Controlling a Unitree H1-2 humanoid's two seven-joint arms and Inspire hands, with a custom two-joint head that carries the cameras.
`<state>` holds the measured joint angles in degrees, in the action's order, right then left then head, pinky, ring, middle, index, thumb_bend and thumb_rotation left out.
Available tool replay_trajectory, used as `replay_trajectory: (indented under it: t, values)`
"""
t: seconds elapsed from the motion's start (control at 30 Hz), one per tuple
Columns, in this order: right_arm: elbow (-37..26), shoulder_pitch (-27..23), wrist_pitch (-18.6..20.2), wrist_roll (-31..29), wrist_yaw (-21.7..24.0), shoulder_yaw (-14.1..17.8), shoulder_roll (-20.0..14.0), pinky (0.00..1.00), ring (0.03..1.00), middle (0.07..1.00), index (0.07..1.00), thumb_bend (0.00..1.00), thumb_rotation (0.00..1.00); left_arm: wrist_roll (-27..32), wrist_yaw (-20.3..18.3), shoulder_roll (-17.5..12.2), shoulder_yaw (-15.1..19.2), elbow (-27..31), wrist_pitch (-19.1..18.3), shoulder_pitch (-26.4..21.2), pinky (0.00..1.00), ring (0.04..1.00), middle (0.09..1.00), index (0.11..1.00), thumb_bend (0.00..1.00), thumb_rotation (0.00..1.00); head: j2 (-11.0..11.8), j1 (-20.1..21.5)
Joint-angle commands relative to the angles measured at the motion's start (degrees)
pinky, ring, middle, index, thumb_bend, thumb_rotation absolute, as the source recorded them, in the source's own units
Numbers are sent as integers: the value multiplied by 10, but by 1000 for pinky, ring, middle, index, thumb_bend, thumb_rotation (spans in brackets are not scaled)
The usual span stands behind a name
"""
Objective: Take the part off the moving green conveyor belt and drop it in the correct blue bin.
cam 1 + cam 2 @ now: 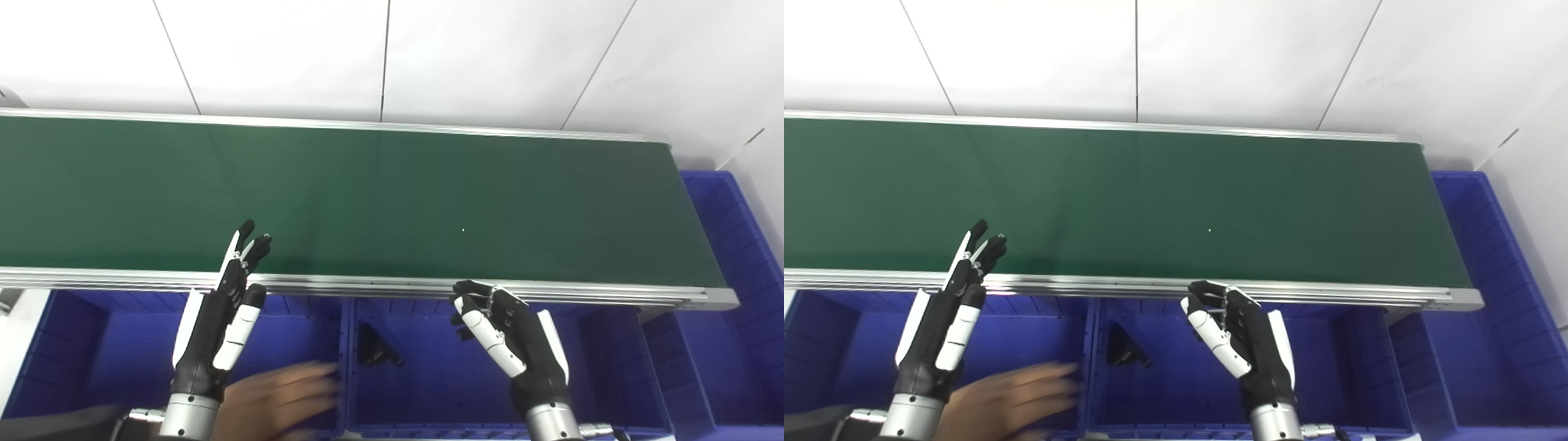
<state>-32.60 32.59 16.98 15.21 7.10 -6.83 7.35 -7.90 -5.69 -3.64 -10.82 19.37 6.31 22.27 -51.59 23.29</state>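
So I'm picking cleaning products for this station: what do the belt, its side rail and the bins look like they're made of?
The conveyor belt looks like smooth rubber or PVC with a satin finish; it faintly mirrors the wall seams. The side rail looks like brushed aluminium extrusion: silvery, with long grooves. The blue bins look like moulded plastic, slightly glossy, with ribbed walls. None can be confirmed by sight alone.

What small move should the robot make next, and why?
Probably wait, both hands held over the bins. The green belt carries no part in view. The left robot hand and right robot hand hold nothing. A blurred human hand reaches into the left blue bin.
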Motion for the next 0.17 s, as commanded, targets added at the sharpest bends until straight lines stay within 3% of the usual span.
replay_trajectory:
  t: [0.0,0.13]
  values:
    - [-6,-6,-44,-4,-7,-11,-10,559,628,693,680,757,770,2,4,3,0,18,22,0,991,952,973,1000,659,963,1,-2]
    - [1,-7,-58,-16,-18,-15,-23,587,657,716,670,792,792,4,4,7,-2,17,24,2,989,958,984,1000,650,952,4,-11]
